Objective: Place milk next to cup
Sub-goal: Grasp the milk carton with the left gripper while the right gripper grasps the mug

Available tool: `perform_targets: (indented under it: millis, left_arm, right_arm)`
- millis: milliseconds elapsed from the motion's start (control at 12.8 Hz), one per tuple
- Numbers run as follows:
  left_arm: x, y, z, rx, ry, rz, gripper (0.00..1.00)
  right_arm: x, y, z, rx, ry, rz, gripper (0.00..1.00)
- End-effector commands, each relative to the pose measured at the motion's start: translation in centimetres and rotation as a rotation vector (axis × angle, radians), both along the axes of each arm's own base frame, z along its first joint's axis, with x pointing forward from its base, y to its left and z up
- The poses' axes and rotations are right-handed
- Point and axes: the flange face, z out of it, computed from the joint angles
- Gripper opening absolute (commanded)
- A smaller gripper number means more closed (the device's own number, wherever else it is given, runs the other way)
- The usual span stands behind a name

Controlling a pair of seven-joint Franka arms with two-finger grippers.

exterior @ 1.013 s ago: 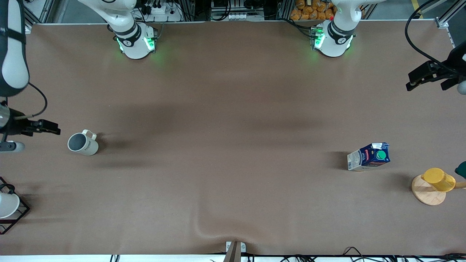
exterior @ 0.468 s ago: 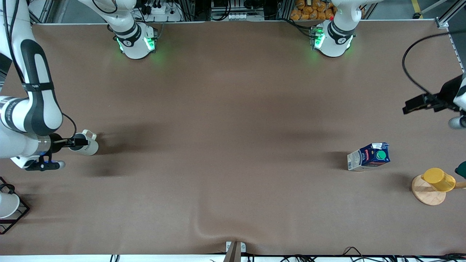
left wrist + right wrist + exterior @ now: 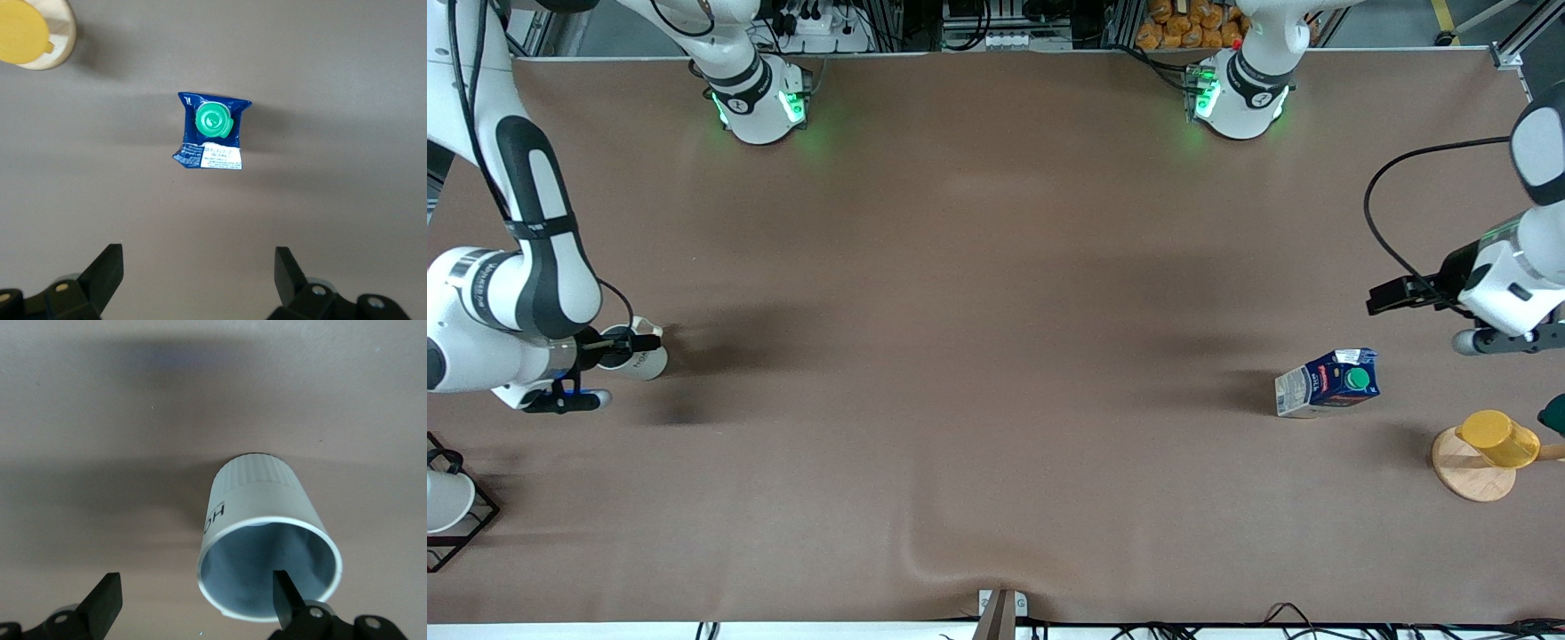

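Standing upright toward the left arm's end of the table, the milk shows its green cap from above in the left wrist view, with bare brown cloth all around it. A yellow cup sits on a round wooden disc near the carton, closer to the front camera and nearer that end's edge; the two are apart. Something dark green pokes in at the edge just above the yellow cup, too cut off to identify.

At the right arm's end stands the cup, cream with dark lettering on its side, well apart from the milk. A white cup sits in a black wire frame nearer the front camera than the mug, at the table's edge.

Brown cloth covers the whole table, with a raised wrinkle near the middle of the edge closest to the front camera. Cables, power strips and orange packets lie past the arm bases.

The mug's grey inside looks empty.

The left gripper hangs over bare cloth beside the milk, fingers spread wide and holding nothing. The right gripper is at the mug, fingers spread, one finger above the opening and the other off to the side.
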Motion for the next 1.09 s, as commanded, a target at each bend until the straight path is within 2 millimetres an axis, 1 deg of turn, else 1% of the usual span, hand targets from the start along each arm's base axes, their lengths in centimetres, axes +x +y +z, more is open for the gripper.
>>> perform_targets:
  millis: [0,78,156,234,312,468,701,779,857,1013]
  left_arm:
    - [1.4,-0.1,-2.6,-0.002,-0.024,-0.021,1.00]
    - [2.1,0.1,-4.0,-0.003,-0.035,-0.008,1.00]
    - [2.5,0.4,-4.5,-0.003,-0.043,0.002,1.00]
    - [2.9,0.7,-5.0,0.000,-0.054,0.003,1.00]
    - [3.2,0.8,-5.8,0.008,-0.057,0.001,1.00]
    - [3.5,0.8,-6.6,0.009,-0.062,-0.003,1.00]
    - [3.7,0.7,-7.4,0.008,-0.053,-0.006,1.00]
    - [3.9,0.6,-7.8,0.007,-0.059,-0.012,1.00]
    - [4.1,0.3,-8.4,0.005,-0.061,-0.016,1.00]
    - [4.7,0.1,-9.8,0.010,-0.069,-0.028,1.00]
  right_arm:
    - [-0.2,-0.3,-1.6,0.016,0.007,-0.009,1.00]
    - [-0.2,-0.3,-2.1,0.018,0.013,-0.009,1.00]
    - [-0.2,-0.1,-2.7,0.020,0.020,-0.004,0.75]
    - [-0.2,0.1,-2.8,0.019,0.017,-0.001,0.29]
    - [-0.2,0.0,-2.8,0.019,0.017,-0.003,0.00]
    - [0.0,-0.3,-2.4,0.011,0.010,0.002,0.00]
    - [1.0,0.1,0.3,0.007,-0.014,0.024,0.00]
    - [1.3,0.1,1.5,0.004,-0.023,0.025,0.00]
    - [1.8,0.2,3.2,0.002,-0.033,0.027,0.00]
    - [2.7,0.3,7.3,0.000,-0.046,0.031,0.00]
